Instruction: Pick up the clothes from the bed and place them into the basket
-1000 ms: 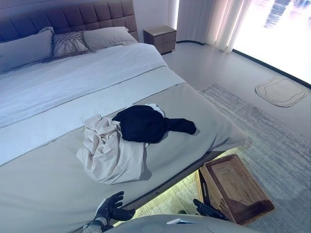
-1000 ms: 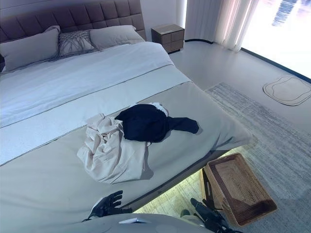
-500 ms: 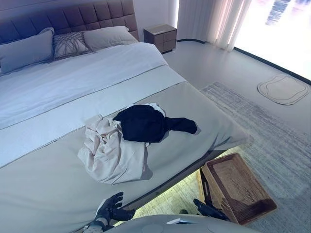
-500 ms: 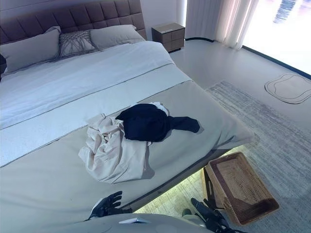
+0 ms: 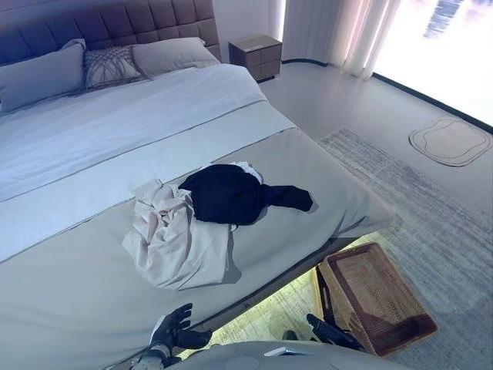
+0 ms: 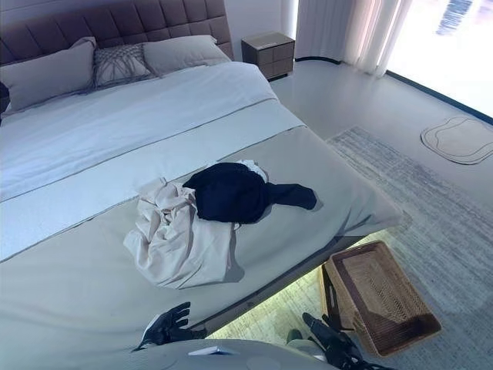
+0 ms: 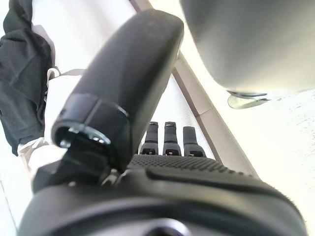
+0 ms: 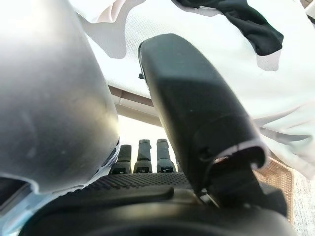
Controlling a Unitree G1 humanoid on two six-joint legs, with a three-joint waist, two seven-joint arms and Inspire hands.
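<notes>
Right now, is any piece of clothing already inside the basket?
No, the basket on the floor holds nothing; the dark garment and the beige garment lie on the bed.

Bed [image 5: 308, 166] with clothes [image 5: 208, 216], pillows [image 5: 100, 65]

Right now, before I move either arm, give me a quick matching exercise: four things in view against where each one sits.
Things:
1. dark garment
2. beige garment
3. basket
4. nightstand

Places:
A. on the floor by the bed's foot corner
B. beside the headboard
C. on the bed, nearest the left hand
D. on the bed, overlapping the other garment's far side

Pairs: 1-D, 2-C, 3-A, 4-B
</notes>
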